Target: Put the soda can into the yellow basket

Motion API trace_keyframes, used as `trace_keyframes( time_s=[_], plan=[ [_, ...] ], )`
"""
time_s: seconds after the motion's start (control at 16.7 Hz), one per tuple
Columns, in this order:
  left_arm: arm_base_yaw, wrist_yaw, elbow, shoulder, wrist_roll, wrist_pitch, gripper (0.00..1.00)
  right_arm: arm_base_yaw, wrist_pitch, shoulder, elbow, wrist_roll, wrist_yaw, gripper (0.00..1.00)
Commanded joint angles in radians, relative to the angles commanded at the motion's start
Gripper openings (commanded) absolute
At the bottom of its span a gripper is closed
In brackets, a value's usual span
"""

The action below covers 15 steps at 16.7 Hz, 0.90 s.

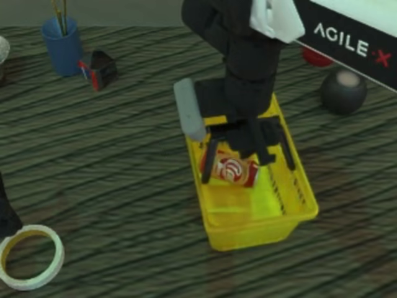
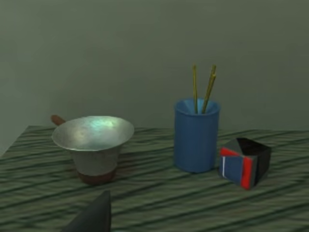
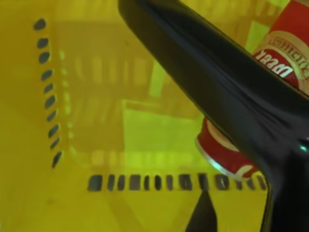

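**Can lying in basket, right gripper over it**

Nearest the top camera: my right arm, black links with a white cover, reaching down over the bright yellow rectangular plastic basket (image 1: 298,214). Right gripper (image 1: 239,155) sits inside the basket, its two black fingers spread either side of the small red soda can (image 1: 232,169). Fingers look parted wider than the can; I can't confirm contact from the top view. In the right wrist view one black finger (image 3: 217,92) crosses in front of the can (image 3: 227,157), which looks to be lying on the basket's (image 3: 29,145) yellow floor beside a row of dark slots.

Can: red body, tan-gold label with a white swirl, red lettering on the label, pale rim at the end. It lies on its side in the far half of the basket.

Left gripper: only a dark tip shows at the left wrist view's edge, can't tell its opening. Left arm is parked at the table's left edge.

Count:
- one soda can, one basket
- one blue cup (image 1: 62,45) holding thin yellow sticks
- one small black-red-blue box (image 1: 98,68)
- one dark sphere (image 1: 343,90)
- one white tape ring (image 1: 31,256)
- one metal bowl on a brown base (image 2: 93,145)
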Motion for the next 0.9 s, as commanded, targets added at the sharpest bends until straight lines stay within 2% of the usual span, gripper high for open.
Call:
trace_keyframes(
  time_s=[0.12, 0.18, 0.9],
  plan=[
    [0.000, 0.000, 0.000, 0.000, 0.000, 0.000, 1.00, 0.000, 0.000, 0.000, 0.000, 0.000, 0.000, 0.02],
    [0.000, 0.000, 0.000, 0.000, 0.000, 0.000, 1.00, 0.000, 0.000, 0.000, 0.000, 0.000, 0.000, 0.00],
    [0.000, 0.000, 0.000, 0.000, 0.000, 0.000, 1.00, 0.000, 0.000, 0.000, 0.000, 0.000, 0.000, 0.00]
  ],
)
